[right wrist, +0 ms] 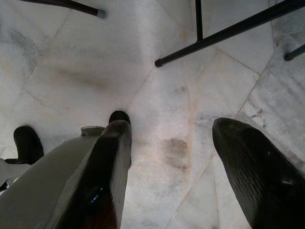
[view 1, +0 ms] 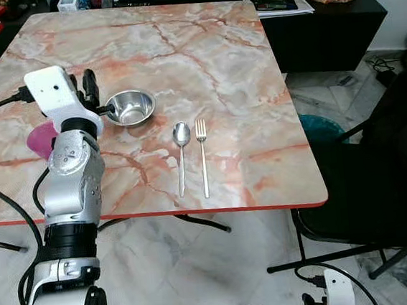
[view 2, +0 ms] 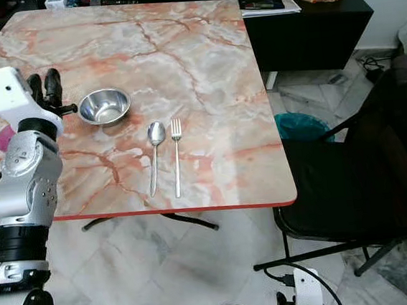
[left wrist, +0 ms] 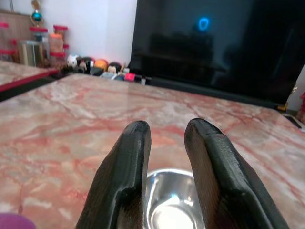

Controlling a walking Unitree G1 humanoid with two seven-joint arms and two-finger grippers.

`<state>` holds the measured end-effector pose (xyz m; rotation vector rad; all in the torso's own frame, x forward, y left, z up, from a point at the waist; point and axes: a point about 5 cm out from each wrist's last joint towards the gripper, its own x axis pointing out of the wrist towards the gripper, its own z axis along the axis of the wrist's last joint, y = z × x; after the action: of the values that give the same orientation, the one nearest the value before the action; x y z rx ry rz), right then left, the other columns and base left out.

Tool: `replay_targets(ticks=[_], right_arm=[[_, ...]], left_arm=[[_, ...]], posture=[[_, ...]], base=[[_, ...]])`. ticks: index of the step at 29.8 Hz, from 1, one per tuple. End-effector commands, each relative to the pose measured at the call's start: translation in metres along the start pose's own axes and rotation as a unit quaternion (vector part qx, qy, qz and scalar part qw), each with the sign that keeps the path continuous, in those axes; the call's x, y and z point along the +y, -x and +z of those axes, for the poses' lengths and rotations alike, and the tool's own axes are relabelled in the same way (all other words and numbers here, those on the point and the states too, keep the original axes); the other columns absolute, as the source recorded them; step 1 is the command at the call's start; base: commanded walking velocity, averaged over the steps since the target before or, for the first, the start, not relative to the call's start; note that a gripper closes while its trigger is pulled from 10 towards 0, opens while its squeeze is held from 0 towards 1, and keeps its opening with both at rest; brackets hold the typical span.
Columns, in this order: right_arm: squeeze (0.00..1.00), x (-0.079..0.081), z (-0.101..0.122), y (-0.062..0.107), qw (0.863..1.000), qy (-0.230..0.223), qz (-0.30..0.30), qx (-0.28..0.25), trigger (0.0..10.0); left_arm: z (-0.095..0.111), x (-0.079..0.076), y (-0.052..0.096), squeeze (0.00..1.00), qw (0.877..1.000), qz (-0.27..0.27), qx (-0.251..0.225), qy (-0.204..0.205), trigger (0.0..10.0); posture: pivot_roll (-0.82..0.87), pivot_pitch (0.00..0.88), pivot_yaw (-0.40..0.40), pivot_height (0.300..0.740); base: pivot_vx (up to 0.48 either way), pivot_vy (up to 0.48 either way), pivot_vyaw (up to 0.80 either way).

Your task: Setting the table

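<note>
On the surface [view 1: 238, 62] the spoon [view 1: 181, 154] lies just left of the fork [view 1: 203, 156]; the bowl [view 1: 130, 107] sits behind them, leftward, the cup [view 1: 40, 139] farther left

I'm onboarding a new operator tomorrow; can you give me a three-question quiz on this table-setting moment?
1. True or false: the spoon lies on the robot's left of the fork.
2. What is the left gripper closest to? A) steel bowl B) fork C) black chair
3. Fill in: the right gripper hangs over the marble ____, fingers spread.

Key
1. True; they lie side by side on the table, handles toward the robot.
2. A; its fingers point over the bowl's rim, with a gap between them.
3. Floor.
</note>
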<state>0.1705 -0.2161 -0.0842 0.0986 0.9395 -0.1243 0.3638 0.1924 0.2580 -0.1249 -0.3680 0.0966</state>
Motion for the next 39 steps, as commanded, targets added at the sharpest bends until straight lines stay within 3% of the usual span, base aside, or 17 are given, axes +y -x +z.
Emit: replay_targets(ticks=[1, 39], right_arm=[[0.00, -0.0017, -0.0080, 0.0018, 1.000, -0.010, -0.006, 0.009, 10.0], [0.00, -0.0027, -0.0095, 0.0018, 1.000, 0.002, -0.009, 0.021, 10.0]], left_arm=[[-0.0042, -0.0113, -0.0028, 0.00, 1.000, -0.020, 0.019, -0.003, 10.0], [0.0018, -0.0141, -0.0055, 0.00, 0.999, -0.026, 0.019, -0.005, 10.0]], posture=[[-0.03, 0.192, -0.039, 0.740], [-0.03, 0.194, -0.044, 0.740]], base=[[0.000, 0.000, 0.00], [0.290, 0.000, -0.02]])
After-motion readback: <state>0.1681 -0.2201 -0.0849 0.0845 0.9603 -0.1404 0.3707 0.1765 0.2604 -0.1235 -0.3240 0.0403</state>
